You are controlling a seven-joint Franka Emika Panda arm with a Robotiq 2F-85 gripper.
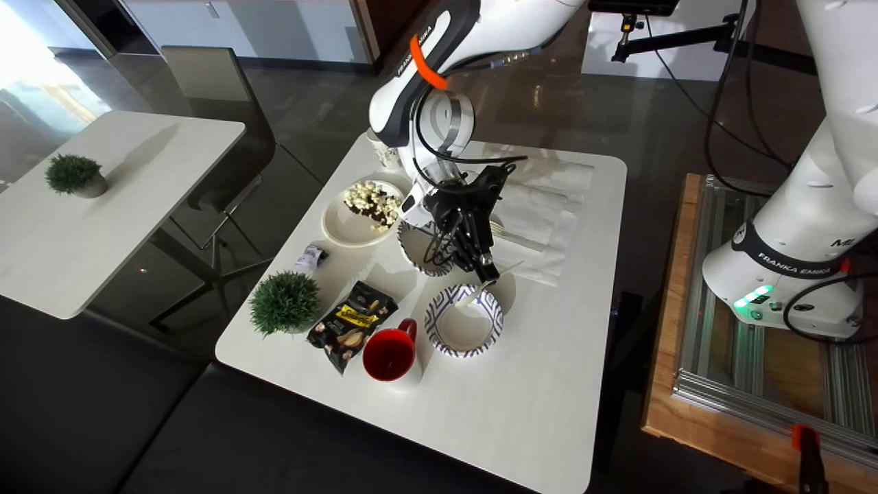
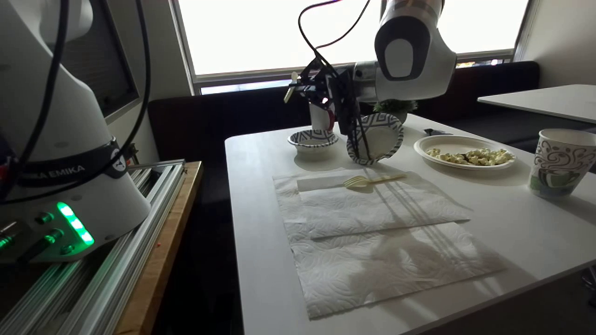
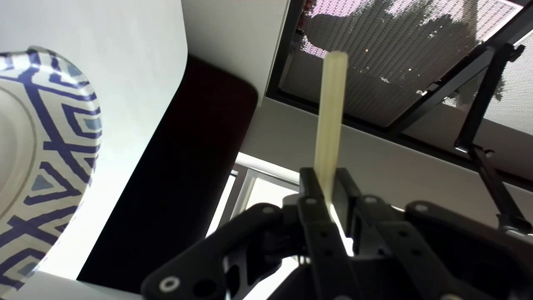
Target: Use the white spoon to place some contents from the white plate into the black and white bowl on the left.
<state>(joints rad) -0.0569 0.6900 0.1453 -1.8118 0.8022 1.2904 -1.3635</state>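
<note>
My gripper (image 3: pixel 329 187) is shut on the pale white spoon (image 3: pixel 331 116), whose handle sticks up past the fingertips. In an exterior view the gripper (image 1: pixel 488 273) holds the spoon (image 1: pixel 468 300) crosswise above the left black and white bowl (image 1: pixel 463 333). In an exterior view the gripper (image 2: pixel 298 87) and spoon (image 2: pixel 289 95) are well above that bowl (image 2: pixel 307 138). Its rim shows in the wrist view (image 3: pixel 66 141). I cannot tell whether the spoon carries anything. The contents (image 1: pixel 374 204), popcorn-like with dark pieces, lie on the white plate (image 1: pixel 343 230); both show in an exterior view (image 2: pixel 489 157).
A second patterned bowl (image 2: pixel 386 142) looks tilted beneath the gripper, close against its cables. A fork (image 2: pixel 372 180) lies on paper towels (image 2: pixel 335 270). A paper cup (image 2: pixel 561 163), red-lined mug (image 1: pixel 394 353), black snack bag (image 1: pixel 353 319) and plant (image 1: pixel 285 302) stand around.
</note>
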